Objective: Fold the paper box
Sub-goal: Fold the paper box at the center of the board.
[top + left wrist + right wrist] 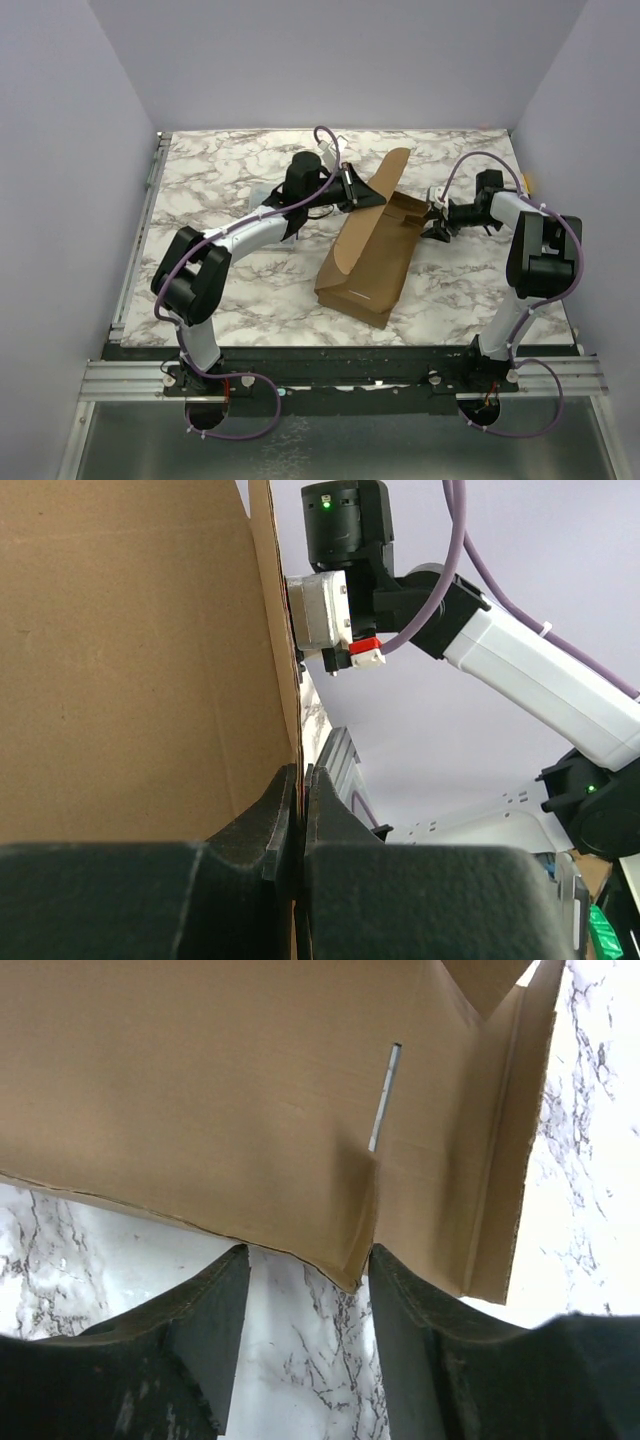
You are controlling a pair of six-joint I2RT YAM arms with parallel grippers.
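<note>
As it lies half-folded, paper box (366, 262): likely light, stiff, bends at creases; take by flap edges. Left tool (301, 780) clenched on its flap; right tool (306, 1260) released.

Robotics lab test cell, marble-patterned table (230, 180) boxed in by plain lilac walls (60, 150); left arm (200, 275), right arm (545, 255) bolted to aluminium rail (130, 378), purple cables (480, 154) looping

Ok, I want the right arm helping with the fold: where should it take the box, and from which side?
Probably the wall edge under the slit, coming from the box's right side. That thin edge points at the right gripper, whose open jaws can straddle it, while the left gripper pinches the raised flap opposite.
</note>
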